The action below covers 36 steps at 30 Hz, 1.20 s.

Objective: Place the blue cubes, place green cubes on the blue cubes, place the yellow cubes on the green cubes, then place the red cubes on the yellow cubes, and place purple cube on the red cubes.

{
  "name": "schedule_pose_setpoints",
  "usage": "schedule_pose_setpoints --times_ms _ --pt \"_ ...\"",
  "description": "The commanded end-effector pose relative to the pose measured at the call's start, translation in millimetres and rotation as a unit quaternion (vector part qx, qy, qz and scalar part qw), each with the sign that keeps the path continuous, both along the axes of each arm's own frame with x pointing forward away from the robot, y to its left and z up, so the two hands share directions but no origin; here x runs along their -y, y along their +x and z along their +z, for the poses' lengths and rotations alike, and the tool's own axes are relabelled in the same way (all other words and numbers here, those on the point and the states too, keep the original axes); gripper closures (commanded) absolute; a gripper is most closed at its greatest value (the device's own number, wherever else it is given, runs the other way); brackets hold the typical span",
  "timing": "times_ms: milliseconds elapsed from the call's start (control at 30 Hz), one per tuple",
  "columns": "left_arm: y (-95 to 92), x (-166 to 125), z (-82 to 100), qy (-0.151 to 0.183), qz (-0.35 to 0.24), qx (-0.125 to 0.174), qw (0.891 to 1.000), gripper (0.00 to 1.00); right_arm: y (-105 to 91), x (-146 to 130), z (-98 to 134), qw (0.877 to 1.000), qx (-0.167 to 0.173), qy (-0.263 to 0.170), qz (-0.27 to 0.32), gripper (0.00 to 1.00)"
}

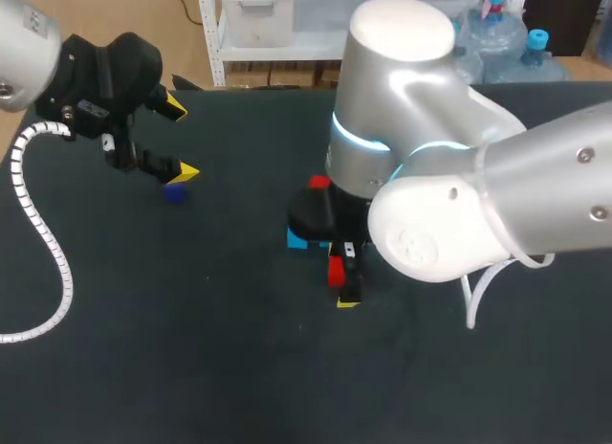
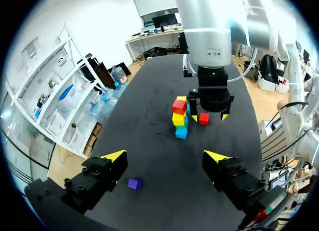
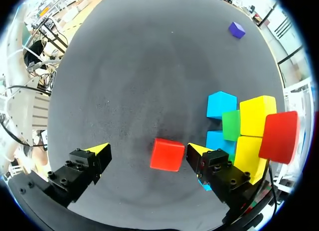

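Red step: the right claw (image 3: 148, 150) gapes, holding nothing, with the loose red cube (image 3: 167, 155) between its fingers, just in front of the stack (image 2: 180, 119). Next it must close and lift the cube onto yellow. The left claw (image 2: 167, 155) is open and empty near the purple cube (image 2: 133, 183), far left.

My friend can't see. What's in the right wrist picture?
A loose red cube lies on the dark table between the open yellow-tipped fingers of the right gripper. Beside it stands a stack of blue, green, yellow and red cubes; a purple cube sits far across the table.
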<state>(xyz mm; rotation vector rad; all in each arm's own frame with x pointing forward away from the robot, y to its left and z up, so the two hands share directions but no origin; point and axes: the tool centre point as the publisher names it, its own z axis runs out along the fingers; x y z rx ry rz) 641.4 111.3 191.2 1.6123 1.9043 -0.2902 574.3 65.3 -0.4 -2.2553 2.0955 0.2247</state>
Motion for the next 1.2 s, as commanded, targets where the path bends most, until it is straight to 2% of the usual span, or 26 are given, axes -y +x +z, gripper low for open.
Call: schedule_pose_setpoints --times_ms 33,67,100,167,200,733,767,800,833,1133,1167,1200 --pt "0.2 -0.4 -0.6 -0.001 0.000 0.000 1.000 0.00 1.4 -2.5 -1.2 1.000 -0.002 -0.004 0.000 0.07" --pt "0.2 -0.4 -0.6 -0.001 0.000 0.000 1.000 0.00 1.4 -2.4 -1.5 1.000 -0.003 -0.004 0.000 0.12" --pt "0.2 -0.4 -0.6 -0.001 0.000 0.000 1.000 0.00 1.3 -2.2 -1.8 1.000 -0.003 -0.004 0.000 0.13" --pt "0.2 -0.4 -0.6 -0.001 0.000 0.000 1.000 0.00 1.2 -1.8 -2.2 1.000 -0.004 -0.005 -0.001 0.07" --pt "0.2 -0.4 -0.6 -0.001 0.000 0.000 1.000 0.00 1.2 -1.6 -2.3 1.000 -0.004 -0.006 -0.002 0.00" --pt "0.2 -0.4 -0.6 -0.001 0.000 0.000 1.000 0.00 1.5 0.4 -4.1 1.000 -0.005 -0.012 -0.002 0.00" --pt "0.2 -0.4 -0.6 -0.001 0.000 0.000 1.000 0.00 1.5 0.3 -4.2 1.000 -0.005 -0.011 -0.002 0.13" --pt "0.2 -0.4 -0.6 -0.001 0.000 0.000 1.000 0.00 1.2 0.1 -4.5 1.000 -0.005 -0.011 -0.001 0.51" --pt "0.2 -0.4 -0.6 -0.001 0.000 0.000 1.000 0.00 1.1 -0.1 -4.6 1.000 -0.006 -0.011 0.000 0.54" --pt "0.2 -0.4 -0.6 -0.001 0.000 0.000 1.000 0.00 0.2 1.4 -5.2 1.000 -0.007 -0.009 -0.001 0.56" --pt "0.2 -0.4 -0.6 -0.001 0.000 0.000 1.000 0.00 -0.1 1.8 -4.9 1.000 -0.007 -0.009 -0.001 0.58" --pt "0.2 -0.4 -0.6 -0.001 0.000 0.000 1.000 0.00 -0.4 2.3 -4.7 1.000 -0.006 -0.009 -0.002 0.64"
